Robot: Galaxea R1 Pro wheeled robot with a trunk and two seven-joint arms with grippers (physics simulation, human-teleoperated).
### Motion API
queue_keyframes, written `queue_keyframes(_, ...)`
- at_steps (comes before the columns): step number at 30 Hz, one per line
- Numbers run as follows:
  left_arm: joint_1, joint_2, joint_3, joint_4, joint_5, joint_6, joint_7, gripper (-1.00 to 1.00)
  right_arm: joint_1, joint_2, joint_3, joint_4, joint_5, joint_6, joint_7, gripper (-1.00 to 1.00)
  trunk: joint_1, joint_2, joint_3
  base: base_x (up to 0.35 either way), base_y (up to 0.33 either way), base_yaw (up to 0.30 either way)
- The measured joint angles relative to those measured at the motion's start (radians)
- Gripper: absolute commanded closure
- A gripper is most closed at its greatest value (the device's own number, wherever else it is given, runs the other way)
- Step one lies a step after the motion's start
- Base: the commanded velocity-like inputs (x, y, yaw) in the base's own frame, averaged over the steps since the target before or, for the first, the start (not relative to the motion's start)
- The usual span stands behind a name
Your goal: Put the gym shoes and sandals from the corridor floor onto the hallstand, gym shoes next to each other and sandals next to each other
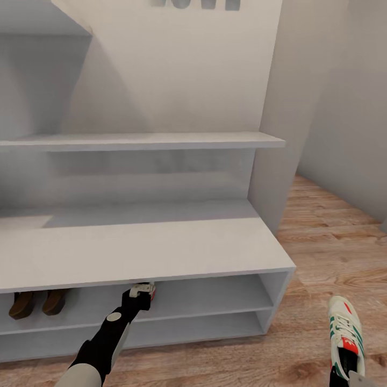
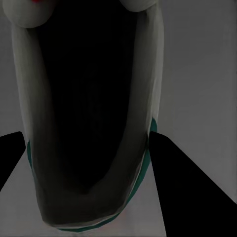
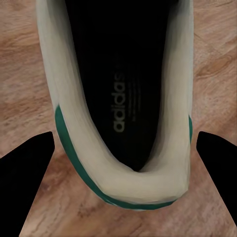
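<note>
One off-white gym shoe (image 1: pixel 147 288) with a red patch is inside the upper open level of the pale hallstand (image 1: pixel 140 252), with my left gripper (image 1: pixel 137 296) shut on its heel. The left wrist view looks into that shoe (image 2: pixel 29 98) between the dark fingers (image 2: pixel 182 173) of the left gripper (image 2: pixel 86 136). The other gym shoe (image 1: pixel 344 333), green-striped, is held up above the wood floor (image 1: pixel 322 247) at the right. My right gripper (image 1: pixel 352 379) is shut on it, and in the right wrist view it (image 3: pixel 126 133) straddles the heel of that shoe (image 3: pixel 118 108). Two brown sandals (image 1: pixel 37 302) stand side by side in the same upper level, far left.
The hallstand's bench top (image 1: pixel 161 242) juts out over the two shelf levels. A floating shelf (image 1: pixel 145 141) crosses the grey back panel above. A grey wall (image 1: pixel 349 134) closes the corridor at the right, beyond the plank floor.
</note>
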Motion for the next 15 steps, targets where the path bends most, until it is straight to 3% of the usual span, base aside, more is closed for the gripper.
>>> queue_keyframes(8,-0.001,0.0,-0.001,0.0,0.0,0.0,0.001,1.0,0.0,0.0,0.0,0.0,0.0,0.0,0.0,1.0,0.0,0.0,0.0,0.019,0.0,0.0)
queue_keyframes(15,-0.001,0.0,0.0,0.0,0.0,-0.001,0.0,1.0,0.0,0.0,0.0,0.0,0.0,0.0,0.0,1.0,0.0,0.0,0.0,0.118,0.0,0.0)
